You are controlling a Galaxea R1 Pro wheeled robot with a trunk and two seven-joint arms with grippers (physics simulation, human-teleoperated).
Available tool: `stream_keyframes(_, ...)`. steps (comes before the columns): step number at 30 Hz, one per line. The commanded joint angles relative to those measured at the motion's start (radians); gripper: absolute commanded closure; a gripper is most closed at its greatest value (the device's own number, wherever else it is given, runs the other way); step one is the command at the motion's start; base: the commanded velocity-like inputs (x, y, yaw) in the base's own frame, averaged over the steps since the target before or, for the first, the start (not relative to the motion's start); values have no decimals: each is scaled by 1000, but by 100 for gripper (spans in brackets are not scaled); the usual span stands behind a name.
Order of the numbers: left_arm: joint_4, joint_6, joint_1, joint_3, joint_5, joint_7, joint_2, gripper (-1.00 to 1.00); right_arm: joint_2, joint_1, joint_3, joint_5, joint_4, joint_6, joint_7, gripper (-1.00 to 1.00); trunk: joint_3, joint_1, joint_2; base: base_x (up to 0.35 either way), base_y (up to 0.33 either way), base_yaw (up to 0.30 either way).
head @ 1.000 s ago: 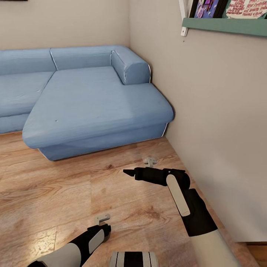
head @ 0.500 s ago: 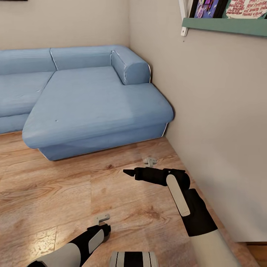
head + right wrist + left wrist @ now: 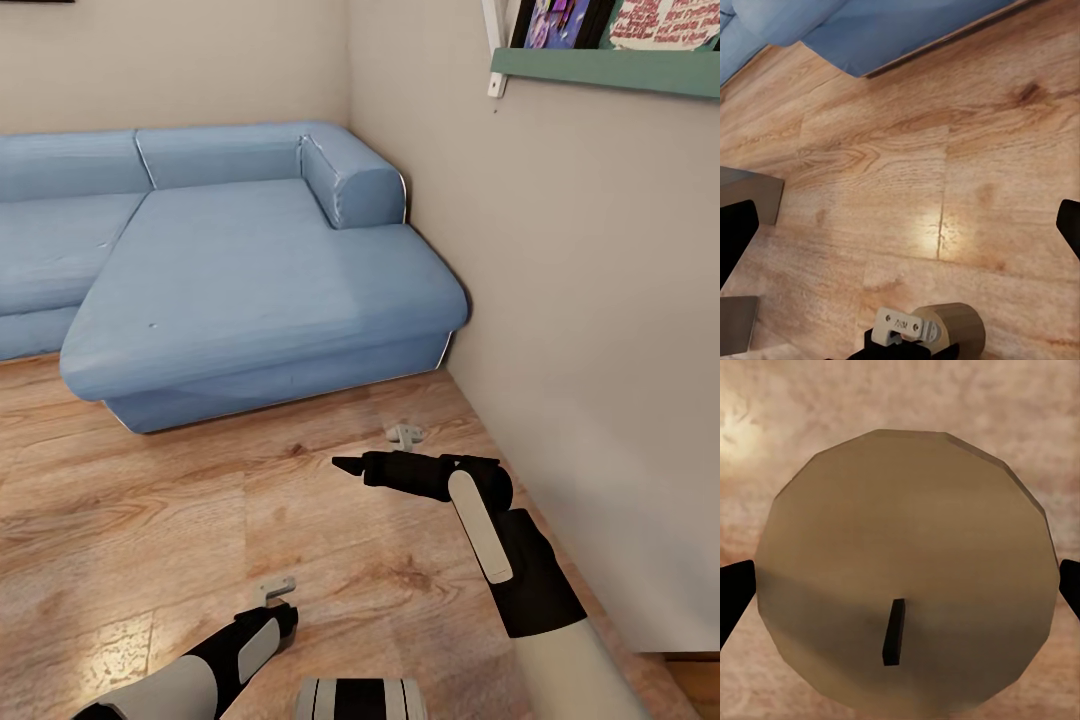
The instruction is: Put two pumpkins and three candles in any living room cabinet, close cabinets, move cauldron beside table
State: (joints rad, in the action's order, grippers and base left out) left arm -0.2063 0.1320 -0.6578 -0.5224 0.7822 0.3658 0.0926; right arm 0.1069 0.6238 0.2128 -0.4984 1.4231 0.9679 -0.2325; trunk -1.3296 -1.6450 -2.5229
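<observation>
Between the left gripper's dark fingertips, a candle sits end-on in the left wrist view, its cream-tan round face turned to the camera with a short dark wick off centre; the tips meet its sides, so the fingers pinch the candle. The right wrist view catches the same candle as a squat tan cylinder just beside the left gripper's pale bracket, over the wooden floor. The right gripper has its fingers spread wide, the two black tips at opposite edges of its wrist view with nothing between them but floorboards. In the head view it points toward the left, low over the floor. Beyond both arms stands a blue corner sofa, pushed against the beige wall, which carries a teal shelf.
</observation>
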Motion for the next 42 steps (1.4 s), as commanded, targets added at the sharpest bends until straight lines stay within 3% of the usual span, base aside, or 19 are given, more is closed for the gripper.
stream_keyframes(1,-2,5,0,-8,5,7,-1,100,0,0,-1,10,0,3,-10,-100,-1,0,0,0,0,0)
stream_keyframes(7,-2,5,0,-8,5,7,-1,100,0,0,-1,10,0,3,-10,-100,15,2,1,0,0,0)
stream_keyframes(14,-2,5,0,-8,5,7,-1,100,0,0,-1,10,0,5,-10,-100,15,2,1,0,0,0)
stream_keyframes(24,-2,5,0,-7,9,7,-2,100,0,0,-1,9,-2,3,-8,-100,53,6,3,0,0,0)
stream_keyframes(28,-10,9,0,-1,15,5,-16,100,0,0,-1,9,-10,1,-8,-100,69,8,4,0,0,0)
stream_keyframes(31,-23,21,0,5,18,3,-49,100,0,0,-2,9,-24,-1,-7,-100,81,10,5,0,0,0)
stream_keyframes(34,-92,95,-1,29,47,2,-124,100,0,0,-3,9,-30,-1,-7,-100,92,11,5,0,0,0)
stream_keyframes(36,-208,234,-2,72,96,2,-181,100,0,0,-3,9,-30,-1,-8,-100,100,12,6,0,0,0)
stream_keyframes(39,-418,467,-1,137,175,2,-287,100,0,0,-3,10,-30,-1,-7,-100,111,13,6,0,0,0)
stream_keyframes(42,-534,580,1,172,270,2,-374,100,1,0,-2,9,-32,-1,-4,-100,123,15,7,0,0,0)
